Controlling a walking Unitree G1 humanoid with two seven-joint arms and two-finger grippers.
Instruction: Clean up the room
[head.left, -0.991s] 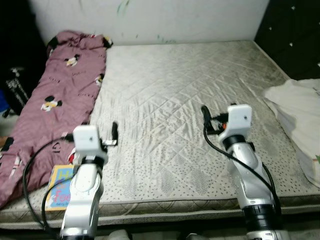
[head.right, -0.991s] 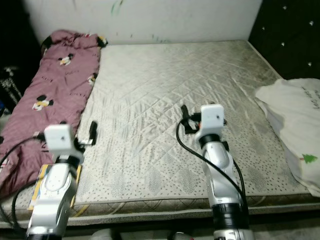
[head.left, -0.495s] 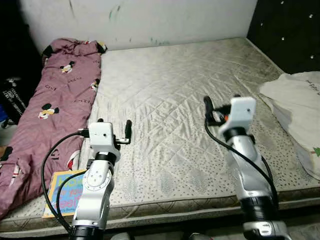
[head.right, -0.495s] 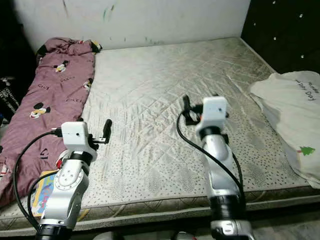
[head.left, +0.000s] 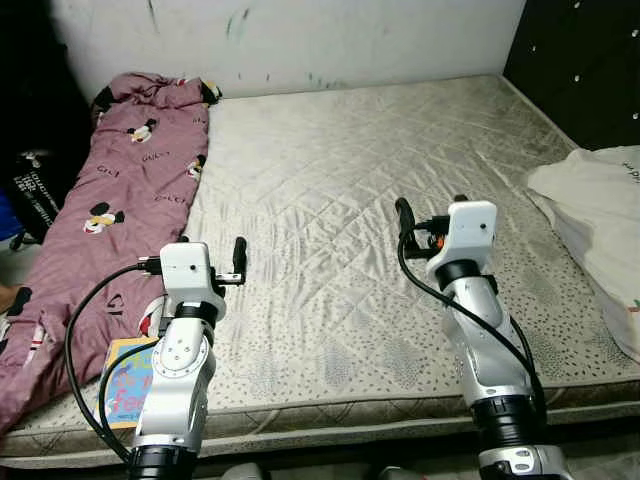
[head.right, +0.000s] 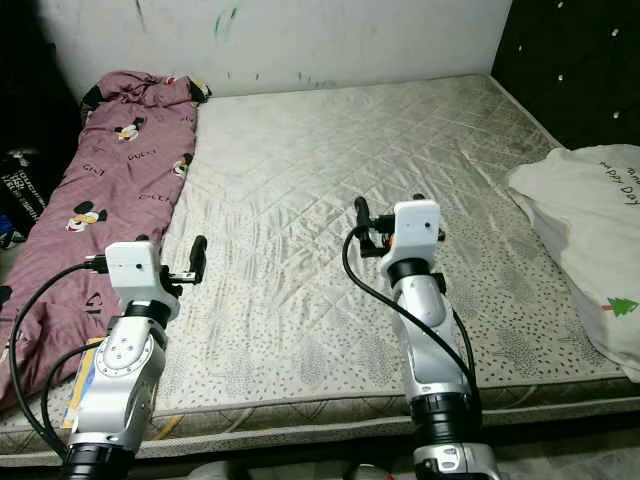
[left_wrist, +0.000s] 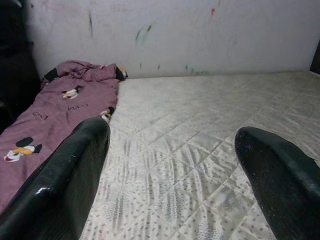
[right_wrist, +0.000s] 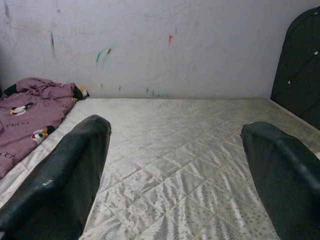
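A mauve blanket (head.left: 110, 190) with cartoon mouse prints lies crumpled along the left side of a bare quilted mattress (head.left: 340, 150). A colourful children's book (head.left: 125, 382) rests on the mattress's front left corner, partly under my left arm. My left gripper (head.left: 213, 250) hovers open over the front left of the mattress, just right of the blanket, with nothing between its fingers (left_wrist: 60, 175). My right gripper (head.left: 432, 208) hangs open and empty above the middle right of the mattress. A white pillow (head.left: 600, 210) with a small tree print lies at the right edge.
A scribbled white wall (head.left: 330, 35) closes the far side of the bed. A black padded headboard (head.left: 580, 70) stands at the right. A dark bag (head.left: 35, 185) sits on the floor left of the bed.
The head camera has swayed, so the whole scene shifts a little. Both arms keep about the same raised pose, and both grippers stay open and empty.
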